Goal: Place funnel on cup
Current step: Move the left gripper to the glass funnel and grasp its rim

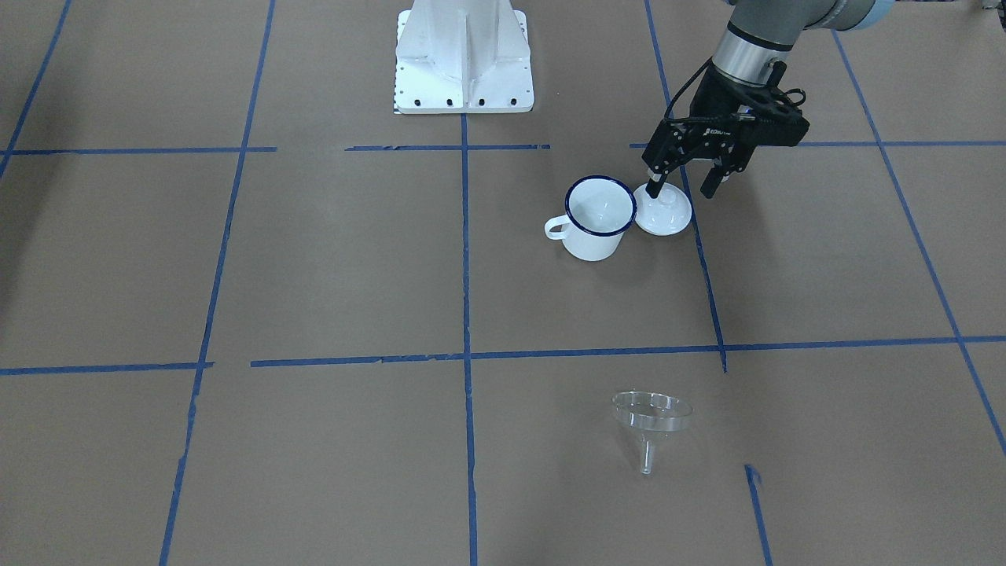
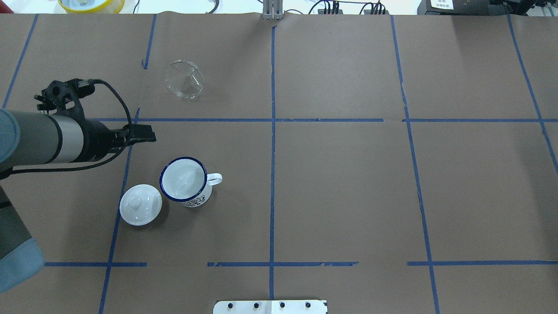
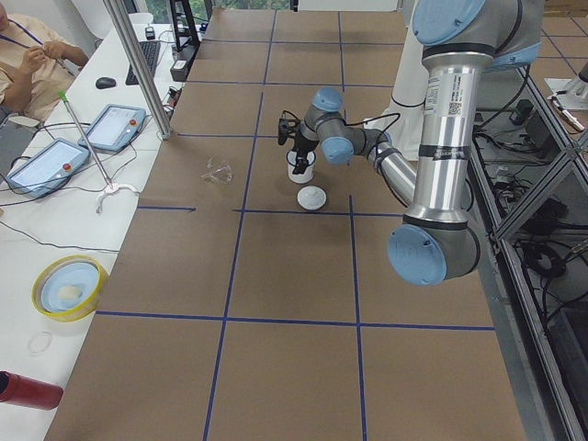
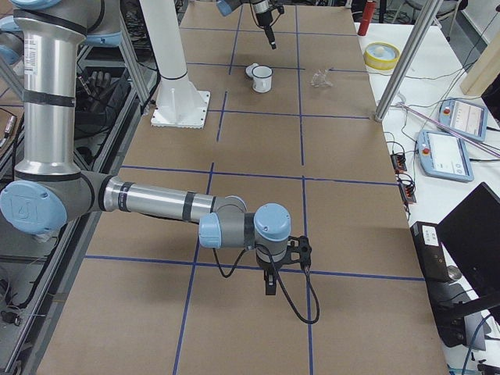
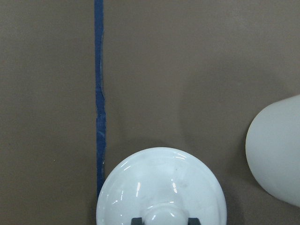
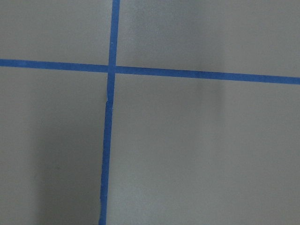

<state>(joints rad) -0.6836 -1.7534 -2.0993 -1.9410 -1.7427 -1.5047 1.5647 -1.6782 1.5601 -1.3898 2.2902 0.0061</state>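
The clear funnel [image 1: 651,417] lies tilted on its side on the brown table, far from the robot's base; it also shows in the overhead view [image 2: 184,79]. The white mug with a dark blue rim [image 1: 597,220] stands upright and empty [image 2: 185,183]; its side shows at the right edge of the left wrist view [image 5: 276,150]. My left gripper [image 1: 682,189] is open and empty, high above a white knobbed lid next to the mug. My right gripper [image 4: 269,277] hangs over bare table far from these things; I cannot tell whether it is open or shut.
The white knobbed lid [image 1: 664,211] lies flat beside the mug, on the side away from its handle [image 2: 140,205]. The robot's white base plate [image 1: 464,63] is behind the mug. Blue tape lines cross the table. A yellow-rimmed bowl [image 3: 69,285] sits on the side bench.
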